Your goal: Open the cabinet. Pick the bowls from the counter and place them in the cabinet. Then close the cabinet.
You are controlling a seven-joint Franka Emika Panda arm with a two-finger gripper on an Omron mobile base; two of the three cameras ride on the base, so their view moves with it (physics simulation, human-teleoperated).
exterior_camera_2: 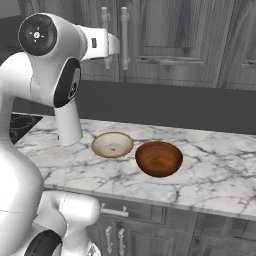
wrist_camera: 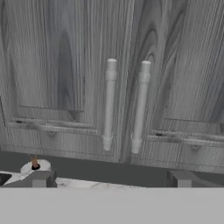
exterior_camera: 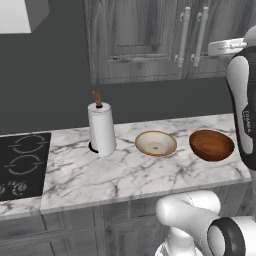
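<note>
The hand view faces the cabinet [wrist_camera: 109,78] head-on: 2 shut doors, 2 upright silver handles [wrist_camera: 108,105] side by side at the middle seam. At the bottom of that view the claw [wrist_camera: 109,179] is spread wide with nothing between its 2 fingertips [wrist_camera: 41,178], and it is well clear of the handles.

The left base view takes in the counter [exterior_camera: 125,175] with 2 bowls: the cream bowl [exterior_camera: 156,143] and, just beside it to the right, the brown bowl [exterior_camera: 212,145], both upright and apart. Left of them stands 1 paper towel roll [exterior_camera: 101,129], then the black cooktop [exterior_camera: 22,165].

In the right base view the white arm [exterior_camera_2: 55,75] rises in front of the cabinet's left door, and the roll sits partly behind it.
</note>
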